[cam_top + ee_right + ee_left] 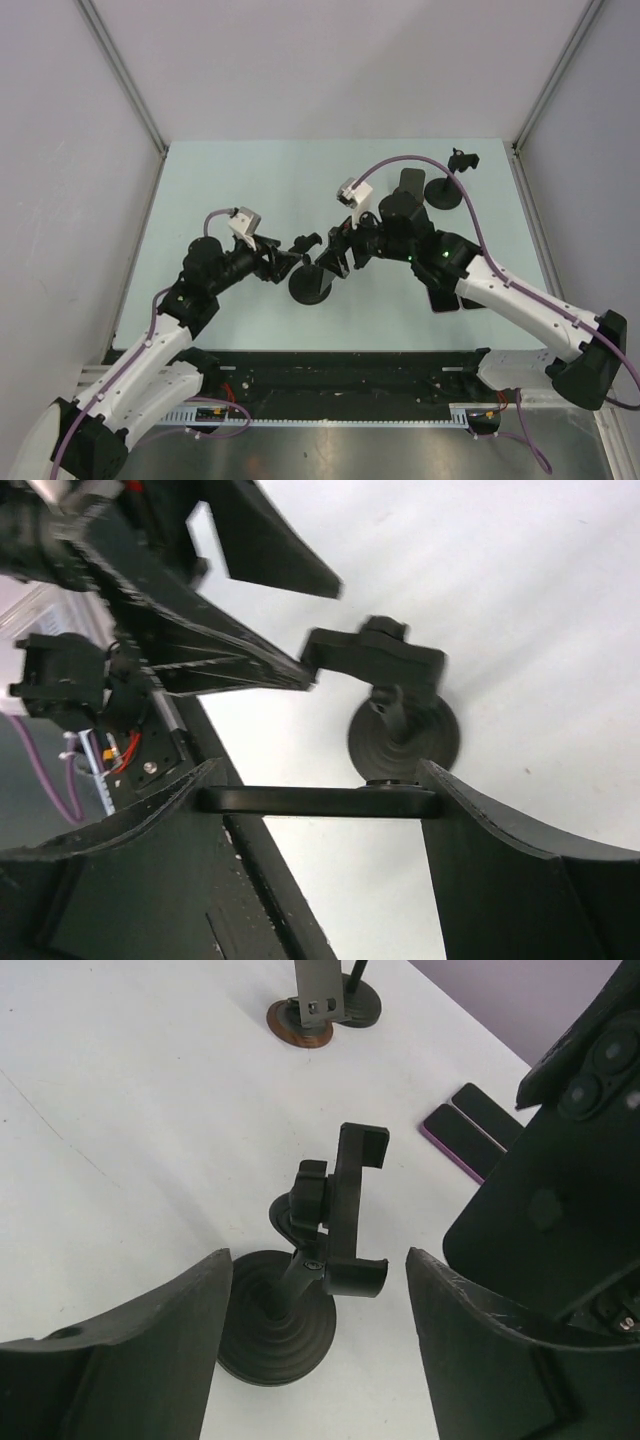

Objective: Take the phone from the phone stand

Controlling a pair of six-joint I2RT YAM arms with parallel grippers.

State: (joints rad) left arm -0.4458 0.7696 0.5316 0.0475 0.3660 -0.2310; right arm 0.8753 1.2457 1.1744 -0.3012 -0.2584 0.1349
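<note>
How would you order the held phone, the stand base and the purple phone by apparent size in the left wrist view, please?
1. held phone
2. stand base
3. purple phone, though it lies farther away

High rear overview, two close wrist views; phone stand (311,283) in all.

phone stand (312,283) blocking centre, table (230,180) far-left open
</note>
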